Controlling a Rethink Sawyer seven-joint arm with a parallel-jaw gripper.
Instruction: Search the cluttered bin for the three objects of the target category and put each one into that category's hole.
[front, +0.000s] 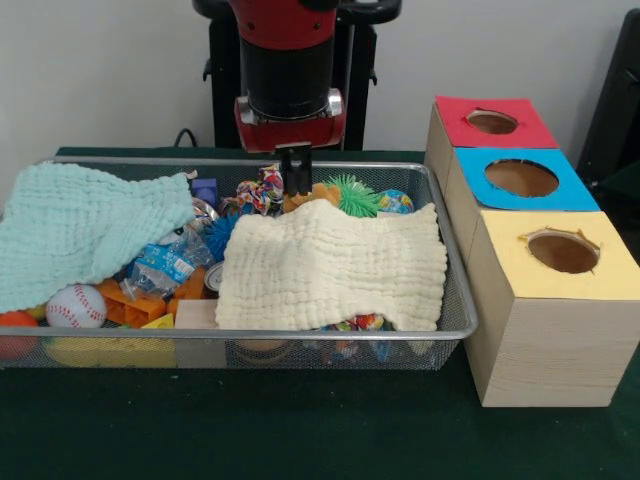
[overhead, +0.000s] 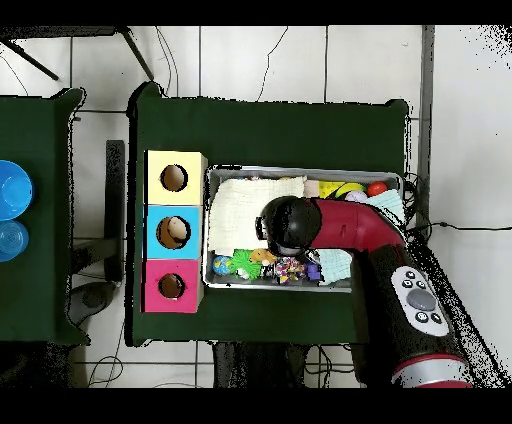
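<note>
The wire mesh bin (front: 455, 250) lies on the green table and is full of clutter; it also shows in the overhead view (overhead: 209, 230). The hole (front: 492, 122) in the red card face is on the farthest wooden box, to the bin's right, and shows in the overhead view (overhead: 171, 286). My gripper (front: 296, 188) hangs straight down above the middle of the bin. It is above a pale yellow cloth (front: 330, 265), next to a coloured rope toy (front: 262, 190) and an orange thing. In the overhead view the arm's wrist (overhead: 285, 222) hides the gripper.
A mint cloth (front: 85, 225) covers the bin's left part. A baseball (front: 76, 306), an orange ball (front: 12, 335), a green spiky ball (front: 352, 195) and crumpled wrappers lie among the clutter. The blue-faced hole (front: 521, 178) and the yellow-faced hole (front: 563, 252) are nearer the camera.
</note>
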